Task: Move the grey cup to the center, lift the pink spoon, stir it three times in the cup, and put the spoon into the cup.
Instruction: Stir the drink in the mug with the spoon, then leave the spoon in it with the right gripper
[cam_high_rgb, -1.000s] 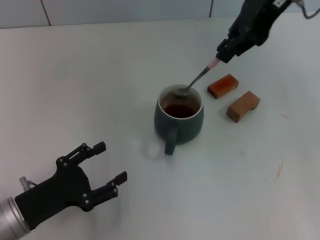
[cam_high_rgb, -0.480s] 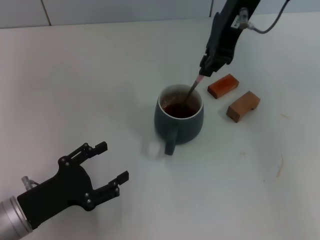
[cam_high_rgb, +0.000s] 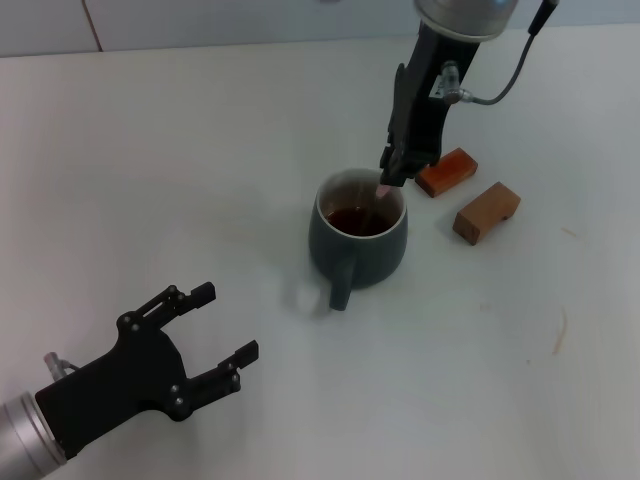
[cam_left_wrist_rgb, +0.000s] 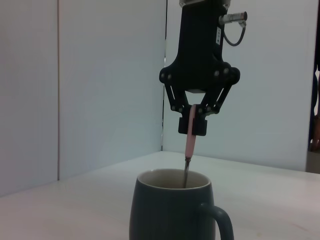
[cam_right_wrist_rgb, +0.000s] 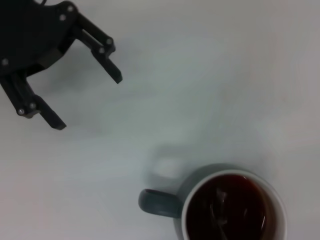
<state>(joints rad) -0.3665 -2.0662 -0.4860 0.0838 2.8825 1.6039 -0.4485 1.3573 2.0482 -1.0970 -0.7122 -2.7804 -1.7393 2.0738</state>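
Note:
The grey cup (cam_high_rgb: 358, 240) stands mid-table with dark reddish-brown liquid inside and its handle toward me. My right gripper (cam_high_rgb: 392, 172) is just above the cup's far rim, shut on the pink spoon (cam_high_rgb: 383, 188), which hangs almost upright. The left wrist view shows the right gripper (cam_left_wrist_rgb: 196, 117) holding the spoon (cam_left_wrist_rgb: 189, 140) by its pink handle, the metal neck dipping inside the cup (cam_left_wrist_rgb: 170, 210). The spoon's bowl is hidden in the cup. My left gripper (cam_high_rgb: 225, 322) is open and empty at the near left; it also shows in the right wrist view (cam_right_wrist_rgb: 87, 100) beside the cup (cam_right_wrist_rgb: 152, 201).
Two brown wooden blocks lie right of the cup, one reddish (cam_high_rgb: 446, 171) and one lighter (cam_high_rgb: 487, 212). A tiled wall runs along the table's far edge (cam_high_rgb: 200, 45).
My right gripper has moved left and down over the cup, turning the spoon from slanted to nearly upright with its bowl lowered into the cup. The left arm has not moved.

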